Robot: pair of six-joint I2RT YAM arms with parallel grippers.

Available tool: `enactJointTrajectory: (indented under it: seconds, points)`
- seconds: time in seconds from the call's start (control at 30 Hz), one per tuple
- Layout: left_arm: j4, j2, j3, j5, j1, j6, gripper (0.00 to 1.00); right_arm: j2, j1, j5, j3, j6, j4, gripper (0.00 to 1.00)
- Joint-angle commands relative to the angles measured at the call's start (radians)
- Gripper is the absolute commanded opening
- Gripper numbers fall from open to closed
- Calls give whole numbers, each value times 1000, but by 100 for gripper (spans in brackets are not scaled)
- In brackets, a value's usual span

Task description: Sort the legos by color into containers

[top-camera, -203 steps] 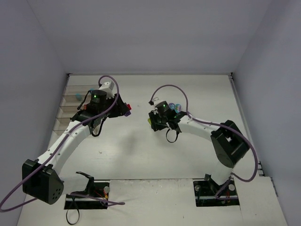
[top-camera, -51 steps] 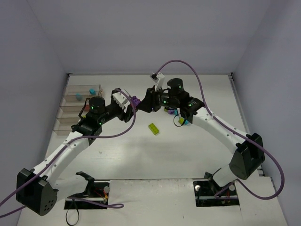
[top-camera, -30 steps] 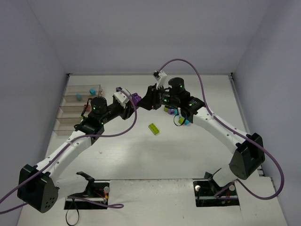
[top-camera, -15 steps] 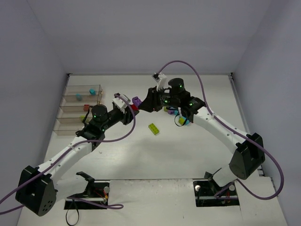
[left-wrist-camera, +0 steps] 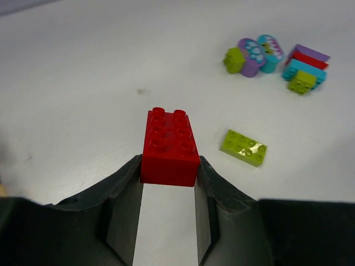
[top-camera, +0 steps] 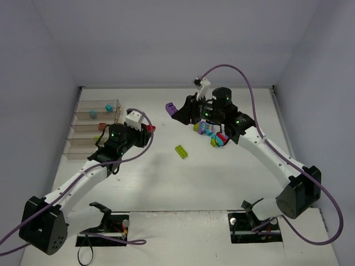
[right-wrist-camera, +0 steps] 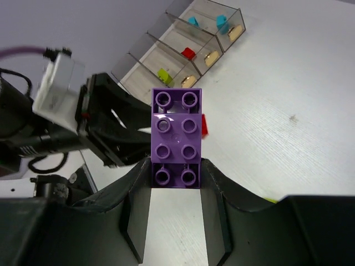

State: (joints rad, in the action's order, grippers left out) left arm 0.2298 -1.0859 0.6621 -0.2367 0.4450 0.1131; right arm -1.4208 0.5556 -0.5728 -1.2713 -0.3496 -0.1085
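From above, the left gripper [top-camera: 148, 129] holds a red brick [top-camera: 151, 128] near the containers [top-camera: 77, 136]; the right gripper [top-camera: 173, 110] holds a purple brick [top-camera: 170, 107]. Left wrist: jaws tight on the red one, lime brick [left-wrist-camera: 243, 147] loose nearby. Right wrist: cyan, red and lime pieces [right-wrist-camera: 188, 53] inside the bins. White table [top-camera: 166, 177], pale lilac walls [top-camera: 166, 44].

A white, faintly speckled bench [top-camera: 222, 183] is boxed in by plain pale grey-lavender walls: the back wall [top-camera: 177, 39] at 12 o'clock, the left wall [top-camera: 28, 111] at 9, the right wall [top-camera: 324, 111] at 3. Light is soft and even, with faint shadows.
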Motion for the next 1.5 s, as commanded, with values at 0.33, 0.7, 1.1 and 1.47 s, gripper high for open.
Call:
enactJointTrajectory:
  seconds: [0.33,0.7,1.1,1.47]
  points:
    - [-503,-138,468,501,-281,281,0,83,-10,97,78,84,-10,0]
    - [-587,-348,583,309,-517,243,0,103,-10,111,121,112,9,0]
    - [-504,-486,651,182,-595,180,0,155,-19,136,184,118,9,0]
    - [-508,-638,749,214,-628,148,7,146,-31,137,202,121,7,0]
